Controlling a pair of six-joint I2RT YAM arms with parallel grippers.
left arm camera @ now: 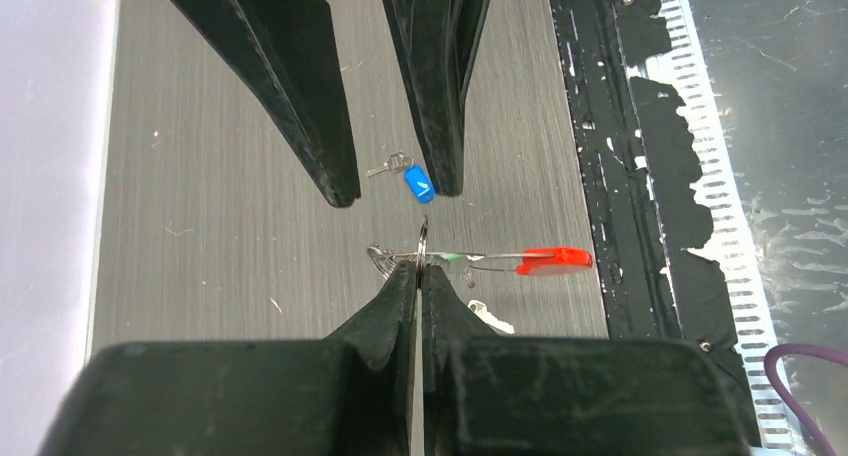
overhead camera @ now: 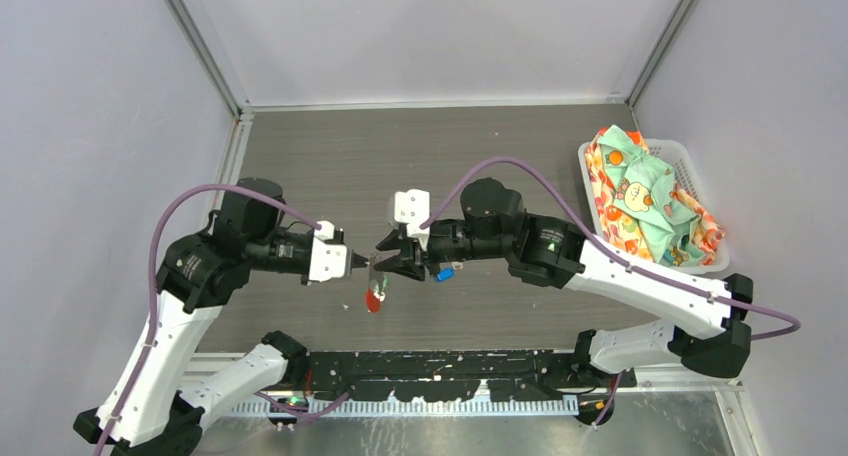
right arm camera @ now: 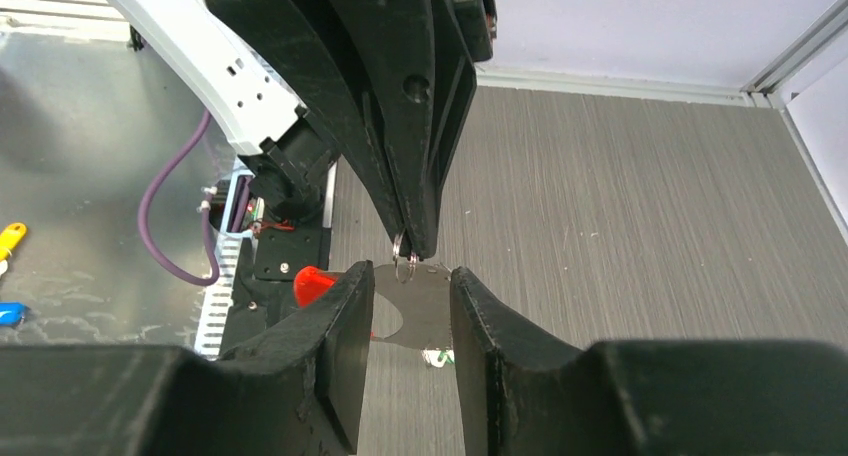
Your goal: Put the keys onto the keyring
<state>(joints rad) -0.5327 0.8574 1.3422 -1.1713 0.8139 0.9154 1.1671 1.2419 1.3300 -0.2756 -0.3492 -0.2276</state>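
Observation:
My left gripper (left arm camera: 420, 268) is shut on a thin silver ring (left arm camera: 424, 238) of the keyring, above the table. The keyring's flat metal plate with a solid red end hangs from that ring, and a green bit (left arm camera: 452, 257) shows by the plate. From above, the red end (overhead camera: 374, 299) hangs below the two gripper tips. My right gripper (right arm camera: 410, 294) is open, with a finger on each side of the left gripper's tip and the ring (right arm camera: 403, 266). It holds nothing. A blue-headed key (left arm camera: 418, 183) with a small ring lies on the table under the right gripper (overhead camera: 390, 257).
A white basket (overhead camera: 708, 238) full of patterned cloth stands at the right wall. A black strip and a metal rail (overhead camera: 440, 406) run along the near edge. Small yellow (right arm camera: 10, 238) and blue (right arm camera: 8, 313) pieces lie on the metal surface beyond the rail.

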